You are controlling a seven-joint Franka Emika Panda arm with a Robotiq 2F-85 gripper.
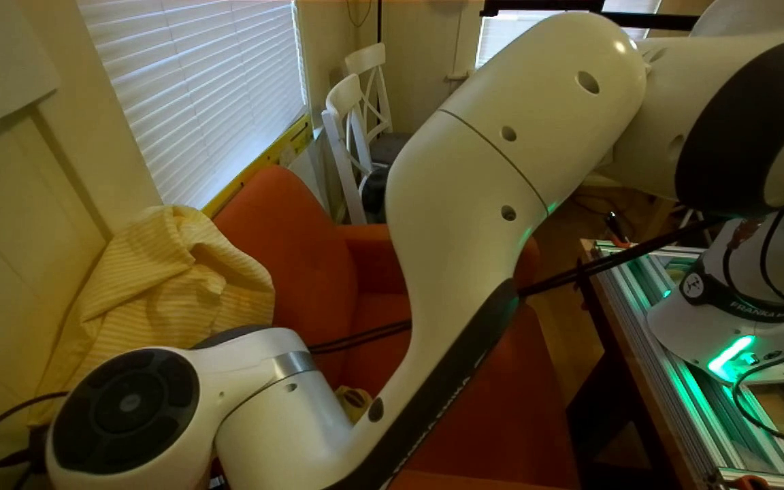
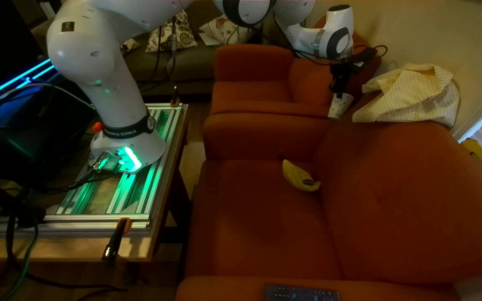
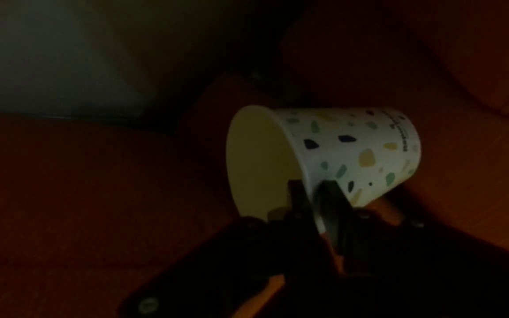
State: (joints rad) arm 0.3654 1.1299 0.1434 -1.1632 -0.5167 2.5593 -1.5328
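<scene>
A white paper cup point(image 3: 360, 150) with green, yellow and dark flecks fills the middle of the dim wrist view, its mouth facing left. My gripper point(image 3: 311, 187) is shut on the cup's wall at the rim, with one finger inside the cup and one outside. In an exterior view my gripper point(image 2: 338, 88) points down and the cup point(image 2: 340, 107) hangs tilted below it, by the orange sofa's armrest and backrest. I cannot tell whether the cup touches the sofa. In an exterior view with the arm in front, gripper and cup do not show.
An orange sofa point(image 2: 257, 221) holds a yellow banana-like object point(image 2: 299, 176) on its seat. A yellow striped cloth point(image 2: 416, 94) drapes over the backrest near the gripper. A remote point(image 2: 301, 292) lies on the near armrest. Another orange seat point(image 2: 253, 67) stands behind. Cables trail along the arm.
</scene>
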